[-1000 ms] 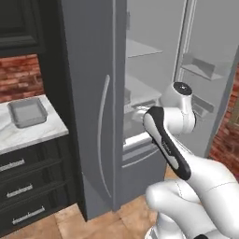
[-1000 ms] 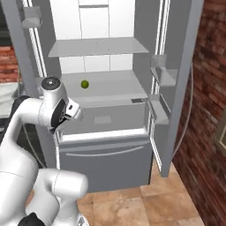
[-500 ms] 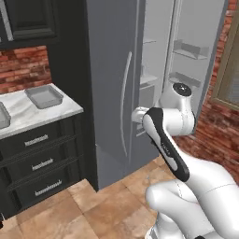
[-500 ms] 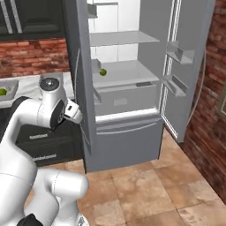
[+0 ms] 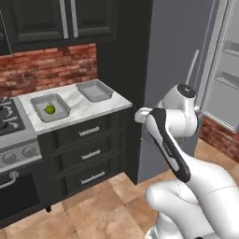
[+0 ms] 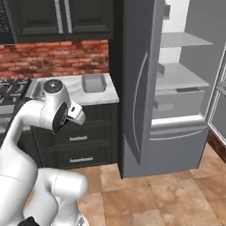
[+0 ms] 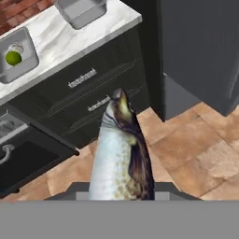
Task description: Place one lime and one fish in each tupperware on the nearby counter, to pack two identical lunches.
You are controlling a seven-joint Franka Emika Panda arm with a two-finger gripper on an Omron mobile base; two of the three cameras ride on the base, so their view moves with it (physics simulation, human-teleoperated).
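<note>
Fridge (image 6: 145, 101), earlier square ahead, now off to the end effector's side; whole scene swung as base turned. Counter (image 5: 88, 109) brought ahead and below end effector, well apart yet. Two tupperware on it: farther one (image 5: 94, 90) bare, nearer one (image 5: 50, 107) carrying a lime (image 5: 49, 109). End effector (image 7: 122, 186) clamped shut on fish (image 7: 122, 154), nose pointing toward the drawers (image 7: 84, 88). Judgement: fetch done, carry phase under way; more approach needed before dropping fish into a tray.
</note>
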